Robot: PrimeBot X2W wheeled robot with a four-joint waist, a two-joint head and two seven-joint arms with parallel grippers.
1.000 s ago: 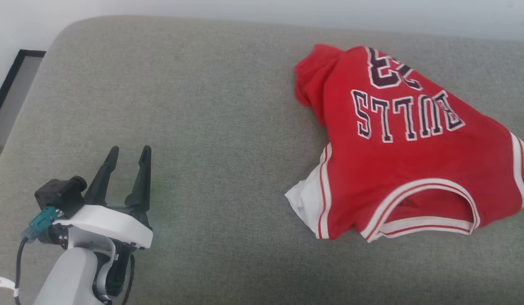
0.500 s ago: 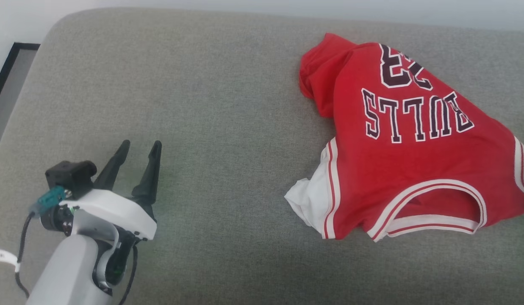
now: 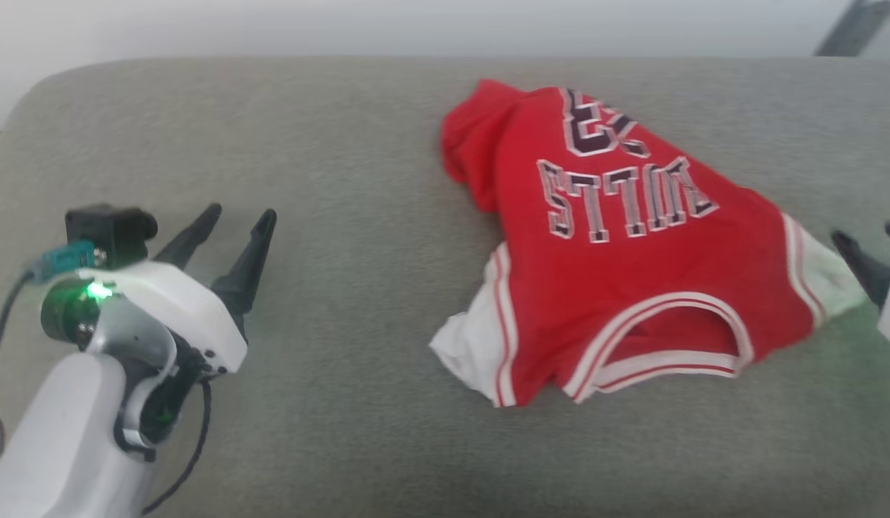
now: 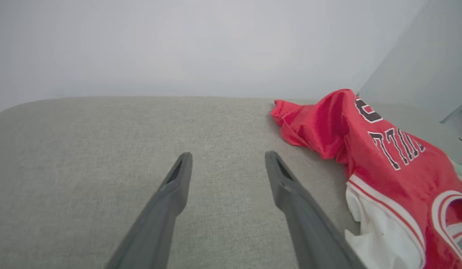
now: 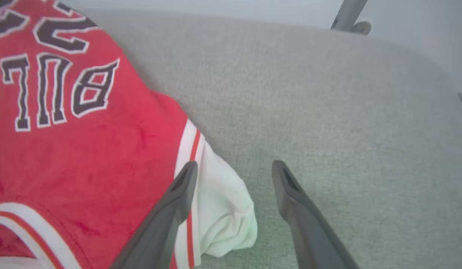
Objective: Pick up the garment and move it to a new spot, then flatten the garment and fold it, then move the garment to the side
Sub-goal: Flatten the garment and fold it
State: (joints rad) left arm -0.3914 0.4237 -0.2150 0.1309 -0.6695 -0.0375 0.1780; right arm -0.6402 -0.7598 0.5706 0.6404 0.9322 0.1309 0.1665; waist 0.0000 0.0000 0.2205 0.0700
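1. Fingers of the left tool stand spread apart with nothing between them, over bare grey cushion. Its wrist view shows the same empty gap.
2. At the head view's right edge, the right tool is also released and grips nothing.
3. In the right wrist view, one finger crosses the striped edge of a white sleeve and the other is over bare cushion. Whether the finger touches the cloth cannot be told.
4. The garment lies rumpled on the cushion between the two tools, just beside the right one and well apart from the left.
5. Its "BULLS" lettering faces up and reads upside down from the head, with the striped neck opening towards the robot.
6. The other white sleeve is bunched at the garment's near corner on the left tool's side.
7. A pale wall rises behind the cushion.
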